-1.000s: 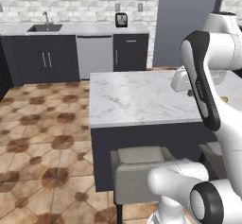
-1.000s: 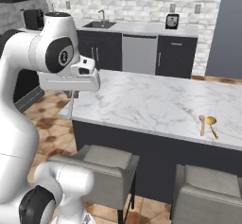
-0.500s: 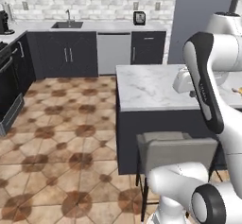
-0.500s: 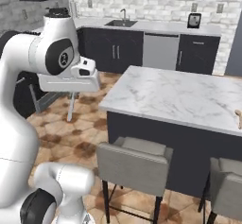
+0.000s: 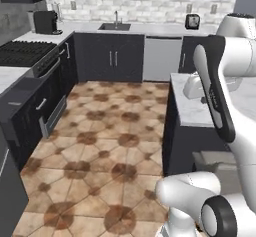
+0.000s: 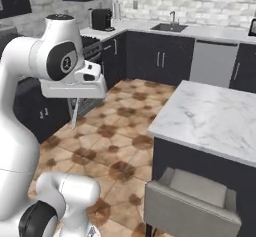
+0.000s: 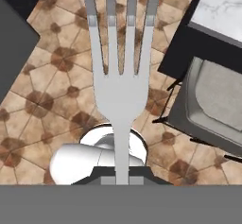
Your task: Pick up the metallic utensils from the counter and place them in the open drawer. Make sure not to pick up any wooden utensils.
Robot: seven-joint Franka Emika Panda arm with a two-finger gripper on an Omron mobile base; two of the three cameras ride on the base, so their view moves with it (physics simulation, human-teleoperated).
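Base swung left, claw [image 7: 122, 179] clamping fork [image 7: 120, 76], counter [image 6: 210, 118] edge rightward

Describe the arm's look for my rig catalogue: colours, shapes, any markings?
The arm is glossy white with rounded, bulbous link shells and dark charcoal joint caps; one cap carries a small pale mark. In the left base view a dark band runs along a link. The gripper has small dark fingertips. No loose cables visible.

You see the fork [image 7: 121, 93] gripped at its handle, tines up, over tiled floor [image 7: 42, 76]; perhaps a stool [image 7: 212, 105] at right.
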